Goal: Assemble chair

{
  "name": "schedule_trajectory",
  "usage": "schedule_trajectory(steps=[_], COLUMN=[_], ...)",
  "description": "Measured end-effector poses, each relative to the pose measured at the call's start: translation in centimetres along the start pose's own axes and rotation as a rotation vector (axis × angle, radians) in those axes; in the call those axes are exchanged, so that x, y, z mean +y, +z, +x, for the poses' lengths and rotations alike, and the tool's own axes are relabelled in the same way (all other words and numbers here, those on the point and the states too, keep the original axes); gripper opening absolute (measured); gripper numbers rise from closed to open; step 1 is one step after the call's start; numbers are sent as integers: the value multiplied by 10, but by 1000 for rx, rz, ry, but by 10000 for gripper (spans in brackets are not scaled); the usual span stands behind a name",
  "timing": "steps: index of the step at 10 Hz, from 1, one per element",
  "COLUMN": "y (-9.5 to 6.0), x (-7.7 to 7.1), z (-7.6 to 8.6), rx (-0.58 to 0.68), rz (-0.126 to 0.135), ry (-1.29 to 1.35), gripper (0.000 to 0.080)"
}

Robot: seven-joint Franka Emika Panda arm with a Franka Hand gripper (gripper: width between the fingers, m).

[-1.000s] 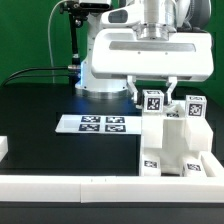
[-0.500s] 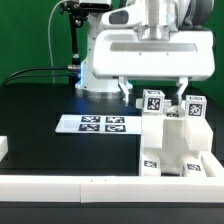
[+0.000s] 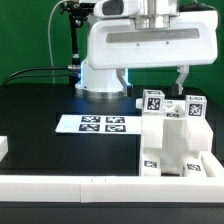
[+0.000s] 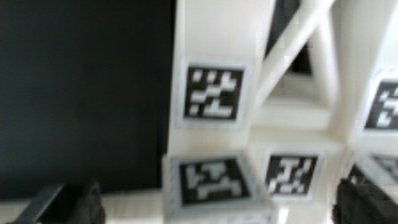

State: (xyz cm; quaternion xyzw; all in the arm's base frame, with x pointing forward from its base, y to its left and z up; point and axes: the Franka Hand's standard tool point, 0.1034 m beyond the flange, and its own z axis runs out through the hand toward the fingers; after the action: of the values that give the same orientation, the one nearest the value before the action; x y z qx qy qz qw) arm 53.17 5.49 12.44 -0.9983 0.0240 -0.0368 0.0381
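moved: fingers (image 3: 153,80) risen off chair (image 3: 172,140), spread wide, empty | wrist view: chair's tags close up

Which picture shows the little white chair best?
The exterior view. There the whole chair stands by the white rail at the table's edge, under the open gripper. The wrist view is blurry and shows only close-up white posts with tags.

Pincer (image 3: 153,80) wide open, pointing down
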Motion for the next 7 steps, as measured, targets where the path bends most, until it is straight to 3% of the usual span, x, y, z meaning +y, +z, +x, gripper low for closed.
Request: schedule_trajectory(steps=[3,4,5,6,7], y=[10,10,10,10,10], x=[-1,0,0,-1,-1], z=[4,4,4,4,4], rx=[14,14,13,14,14], rz=[-11,-10,-9,-9,-8], ry=[23,39,67,142,212], gripper=[649,525,525,375,277])
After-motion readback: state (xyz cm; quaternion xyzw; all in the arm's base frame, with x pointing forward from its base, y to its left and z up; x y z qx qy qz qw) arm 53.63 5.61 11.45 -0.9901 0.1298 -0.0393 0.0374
